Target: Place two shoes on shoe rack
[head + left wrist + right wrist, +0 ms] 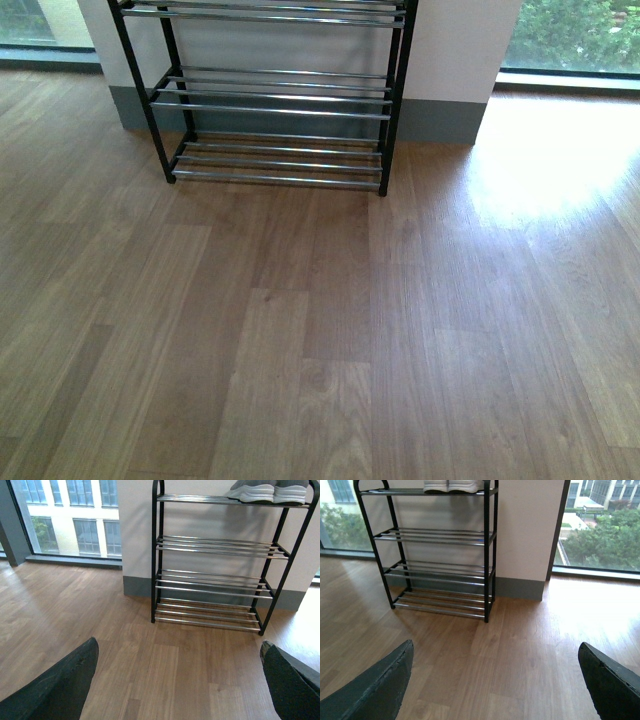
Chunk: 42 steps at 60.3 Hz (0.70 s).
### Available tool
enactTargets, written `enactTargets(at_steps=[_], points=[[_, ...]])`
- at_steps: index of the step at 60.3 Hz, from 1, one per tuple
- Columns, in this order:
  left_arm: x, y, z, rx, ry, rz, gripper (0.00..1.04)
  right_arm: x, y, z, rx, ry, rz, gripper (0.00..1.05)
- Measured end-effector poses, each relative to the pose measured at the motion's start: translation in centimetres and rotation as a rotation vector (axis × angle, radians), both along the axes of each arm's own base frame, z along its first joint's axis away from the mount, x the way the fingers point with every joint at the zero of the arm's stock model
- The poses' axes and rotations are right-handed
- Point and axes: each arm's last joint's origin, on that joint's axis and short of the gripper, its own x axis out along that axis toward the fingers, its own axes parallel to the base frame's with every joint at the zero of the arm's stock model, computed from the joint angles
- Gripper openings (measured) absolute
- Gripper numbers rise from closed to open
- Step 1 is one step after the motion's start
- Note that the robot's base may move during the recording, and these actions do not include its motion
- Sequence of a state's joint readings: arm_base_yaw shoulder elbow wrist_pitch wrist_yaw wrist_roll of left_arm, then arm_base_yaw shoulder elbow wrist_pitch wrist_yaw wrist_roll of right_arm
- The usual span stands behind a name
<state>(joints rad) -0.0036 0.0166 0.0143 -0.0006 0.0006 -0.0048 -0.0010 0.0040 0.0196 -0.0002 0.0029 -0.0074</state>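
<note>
The task looks done, or close to it. Two grey shoes (270,491) with white soles sit side by side on the top tier of the rack (215,580), toward its right end. Both wrist views cut them off at the upper edge, so only their lower parts show, and I cannot tell whether they are squarely seated on the bars. The three lower tiers hold nothing. The front view shows only those lower tiers of the rack (275,105), so the shoes are out of its sight, and the wooden floor (320,330) near the robot has no shoe on it in any view. The left gripper (179,647) is spread wide, its dark fingers (65,690) at the far edges of its view with only floor between them, and it holds nothing. The right gripper (496,649) is just as wide apart and also empty. Both hang well apart from the rack, on its near side. As I judge it, nothing is left to carry; what remains is at most parking the arms.
</note>
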Motion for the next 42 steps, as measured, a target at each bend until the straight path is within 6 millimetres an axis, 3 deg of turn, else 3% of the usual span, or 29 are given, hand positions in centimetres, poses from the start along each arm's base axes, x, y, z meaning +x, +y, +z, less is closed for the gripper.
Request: enactTargets(at_steps=[42], points=[[0.00,0.00,0.00,0.000,0.000,0.000,0.95,0.00,0.01,0.00,0.000,0.000,0.002,0.95]])
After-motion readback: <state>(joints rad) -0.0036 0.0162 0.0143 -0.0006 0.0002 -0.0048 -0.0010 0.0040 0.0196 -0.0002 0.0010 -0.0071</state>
